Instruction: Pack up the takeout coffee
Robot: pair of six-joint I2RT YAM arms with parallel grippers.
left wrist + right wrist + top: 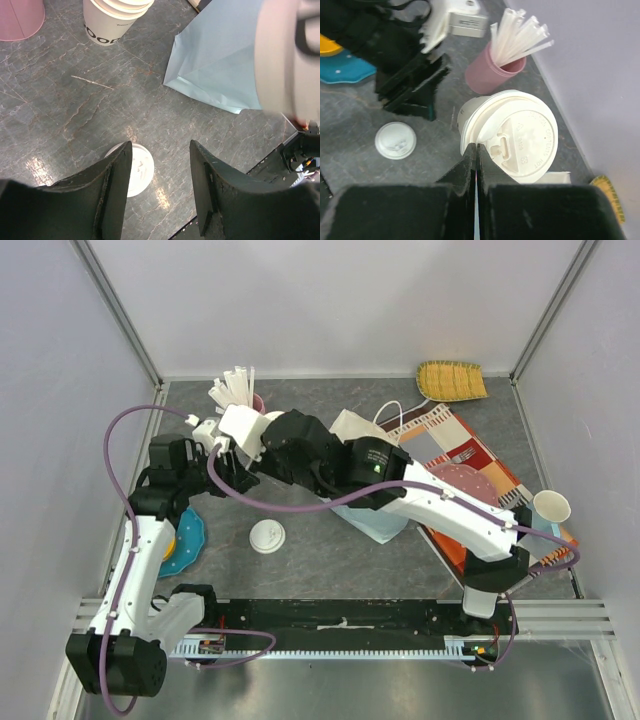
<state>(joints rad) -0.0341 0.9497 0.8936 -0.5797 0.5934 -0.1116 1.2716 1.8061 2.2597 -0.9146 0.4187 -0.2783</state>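
The takeout coffee [466,116], a white paper cup with a round white sip lid [520,135] held in the air above it, stands beside the pink straw cup [485,77]. My right gripper [476,147] is shut, its tips pinching the lid's near rim. In the left wrist view that cup [107,25] shows nested rims, with its top cut off by the frame. My left gripper [161,146] hangs open above the table, holding nothing. A loose flat lid [141,170] lies half behind its left finger [117,175].
A pale blue paper bag [378,522] lies under the right arm and appears again as the bag [215,60] in the left wrist view. Elsewhere are a blue plate [190,538], a patterned placemat [470,455] with a pink plate [462,483], an open paper cup [551,506] and a yellow basket [452,381].
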